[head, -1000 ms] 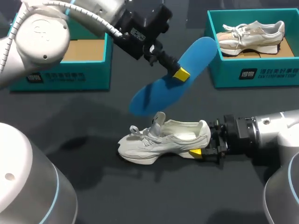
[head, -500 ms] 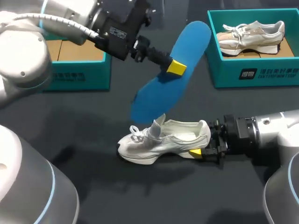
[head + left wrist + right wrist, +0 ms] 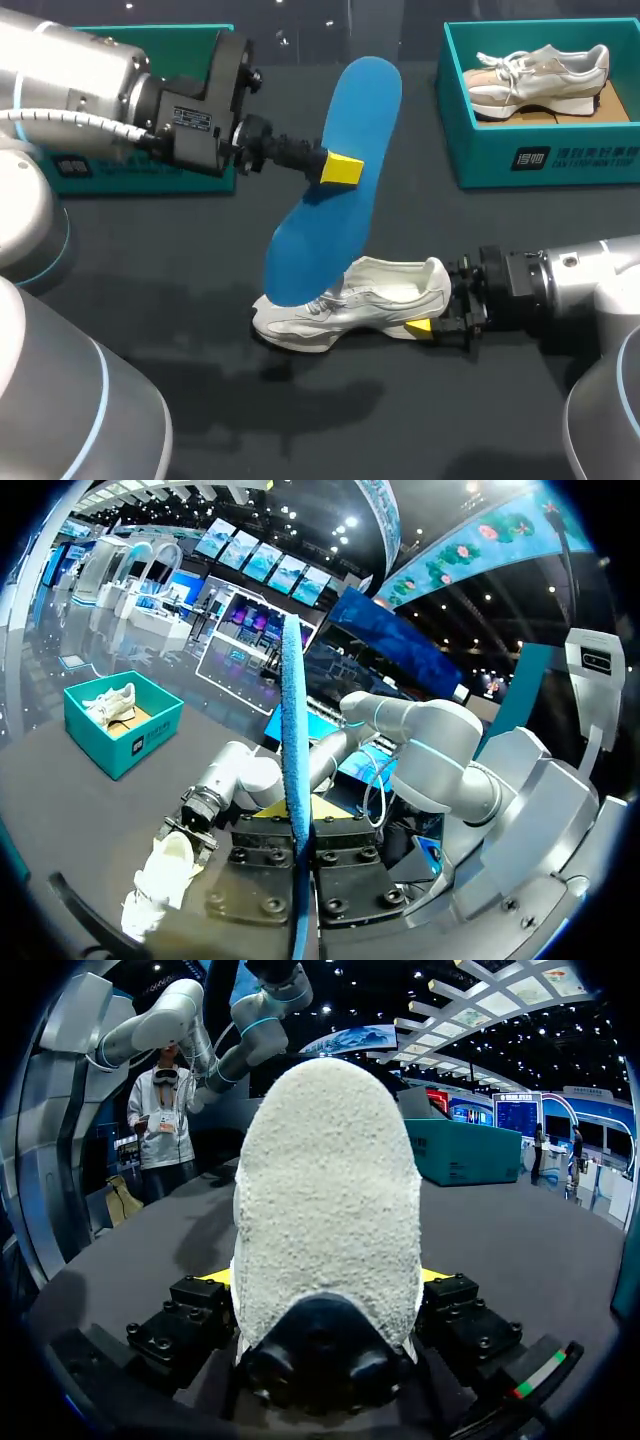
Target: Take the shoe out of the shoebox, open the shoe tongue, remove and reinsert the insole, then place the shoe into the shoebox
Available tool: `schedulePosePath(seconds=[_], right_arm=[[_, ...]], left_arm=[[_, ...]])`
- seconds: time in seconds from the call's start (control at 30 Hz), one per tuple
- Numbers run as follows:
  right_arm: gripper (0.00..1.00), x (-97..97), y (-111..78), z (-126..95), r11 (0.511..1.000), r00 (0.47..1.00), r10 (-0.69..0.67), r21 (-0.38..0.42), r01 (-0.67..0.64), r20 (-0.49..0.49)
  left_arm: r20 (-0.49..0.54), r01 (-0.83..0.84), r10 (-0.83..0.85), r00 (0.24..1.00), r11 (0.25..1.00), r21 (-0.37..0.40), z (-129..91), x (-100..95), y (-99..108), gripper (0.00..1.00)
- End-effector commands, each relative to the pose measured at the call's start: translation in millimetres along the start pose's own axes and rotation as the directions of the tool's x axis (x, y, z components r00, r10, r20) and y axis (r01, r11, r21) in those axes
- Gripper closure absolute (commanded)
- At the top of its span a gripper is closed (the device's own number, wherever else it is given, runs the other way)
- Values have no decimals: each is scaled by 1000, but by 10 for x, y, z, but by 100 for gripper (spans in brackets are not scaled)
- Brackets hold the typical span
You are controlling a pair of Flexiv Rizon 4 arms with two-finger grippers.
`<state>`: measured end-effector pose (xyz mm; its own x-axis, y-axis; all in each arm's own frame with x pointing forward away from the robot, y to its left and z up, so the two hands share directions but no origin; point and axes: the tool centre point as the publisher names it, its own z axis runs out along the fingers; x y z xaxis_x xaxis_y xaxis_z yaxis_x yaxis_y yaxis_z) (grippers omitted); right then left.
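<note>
My left gripper is shut on the middle of a blue insole, which hangs steeply tilted above the table. The insole's lower end hides the tongue and laces of the white shoe. The shoe lies on the dark table, toe to the left. In the left wrist view the insole stands edge-on between the fingers of that gripper, with the shoe below. My right gripper is shut on the shoe's heel, which fills the right wrist view between its jaws.
A teal shoebox at the back right holds another white shoe. A second teal box stands at the back left, mostly hidden behind my left arm. Dark bare table lies in front of the shoe.
My left arm has swung the insole left and up and turned it more upright, so its lower end now covers the shoe's tongue. The right gripper and the shoe have not moved.
</note>
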<state>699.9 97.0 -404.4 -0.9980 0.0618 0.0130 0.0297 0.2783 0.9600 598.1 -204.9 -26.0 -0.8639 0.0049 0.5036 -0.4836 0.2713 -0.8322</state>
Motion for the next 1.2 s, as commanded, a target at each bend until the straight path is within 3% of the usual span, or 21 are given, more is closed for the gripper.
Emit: schedulePosePath(seconds=[0.03,0.27,0.6,1.2], right_arm=[[100,12,21,-4,1000,1000,0,5,0,1],[100,12,21,-4,1000,1000,0,5,0,1],[100,12,21,-4,1000,1000,0,5,0,1],[100,12,21,-4,1000,1000,0,5,0,1]], left_arm=[[-3,30,-30,1000,980,195,-47,13,115,100],[15,38,-43,999,967,251,-131,146,172,100],[26,74,-87,996,942,328,-241,172,166,100],[26,54,-64,998,954,294,-242,152,109,100]])
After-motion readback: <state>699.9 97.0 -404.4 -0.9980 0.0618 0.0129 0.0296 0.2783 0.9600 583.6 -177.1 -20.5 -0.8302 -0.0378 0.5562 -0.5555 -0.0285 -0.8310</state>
